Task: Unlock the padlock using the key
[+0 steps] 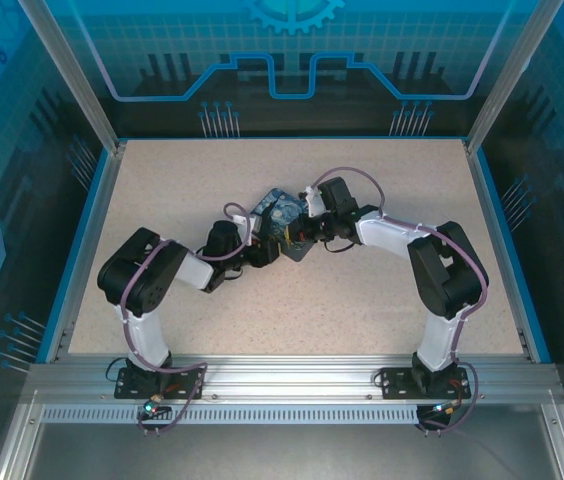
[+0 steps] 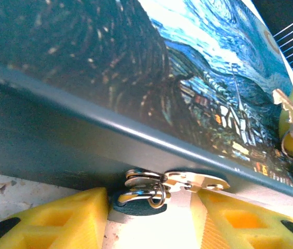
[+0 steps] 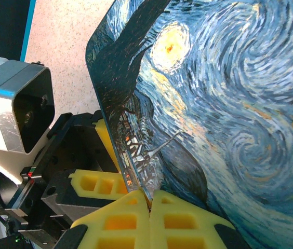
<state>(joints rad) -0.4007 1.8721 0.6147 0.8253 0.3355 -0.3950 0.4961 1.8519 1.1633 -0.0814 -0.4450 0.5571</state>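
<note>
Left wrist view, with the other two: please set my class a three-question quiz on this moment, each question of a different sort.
1. True or false: the padlock hangs at the clasp of the painted tin, between the parted fingers of the left gripper.
2. Multiple choice: the right gripper is A) wide open, B) shut, C) half open.
3. Fill in: in the left wrist view, the key lies to the ___ of the padlock.

Key: 1 true; 2 B; 3 right.
</note>
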